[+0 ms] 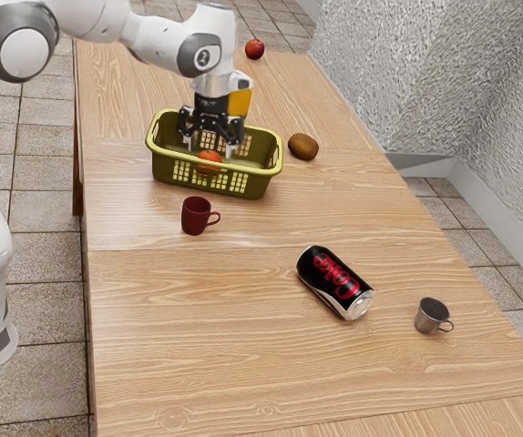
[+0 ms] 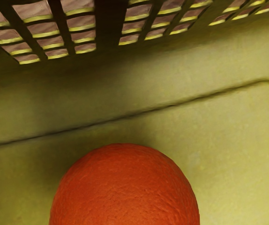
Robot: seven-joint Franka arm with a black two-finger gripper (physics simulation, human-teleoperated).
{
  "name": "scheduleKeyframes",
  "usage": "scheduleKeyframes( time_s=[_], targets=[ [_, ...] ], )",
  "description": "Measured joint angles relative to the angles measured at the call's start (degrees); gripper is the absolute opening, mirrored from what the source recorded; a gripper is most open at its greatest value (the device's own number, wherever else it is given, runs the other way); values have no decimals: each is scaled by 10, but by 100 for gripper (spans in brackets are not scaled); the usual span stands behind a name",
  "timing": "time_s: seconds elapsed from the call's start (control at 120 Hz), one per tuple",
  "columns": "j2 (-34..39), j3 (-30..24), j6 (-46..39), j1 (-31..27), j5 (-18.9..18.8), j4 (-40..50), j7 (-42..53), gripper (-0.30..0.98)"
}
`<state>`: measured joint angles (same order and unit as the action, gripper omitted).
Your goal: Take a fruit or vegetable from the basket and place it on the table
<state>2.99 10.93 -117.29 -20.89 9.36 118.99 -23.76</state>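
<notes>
From the exterior view's left, an arm (image 1: 157, 38) reaches over a yellow-green basket (image 1: 163, 167), where an orange (image 1: 209, 161) lies beneath a pincer (image 1: 210, 148) spread wide and holding nothing. The approach looks all but complete; the grip, the lift and the placing on the surface (image 1: 170, 309) remain to be done. The orange is round, deep red-orange and finely pebbled, its visible skin unmarked. Farther right are a brown fruit (image 1: 303, 146), a Coke can (image 1: 334, 282) and a metal cup (image 1: 432, 315).
</notes>
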Motion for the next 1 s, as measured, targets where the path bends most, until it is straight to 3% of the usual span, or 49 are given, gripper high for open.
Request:
scheduleKeyframes(
  time_s=[0.625,1.0],
  targets=[
    [27,0,-20,-1,3,26,24,69],
    [-2,-1,-28,1,15,28,30,69]
  ],
)
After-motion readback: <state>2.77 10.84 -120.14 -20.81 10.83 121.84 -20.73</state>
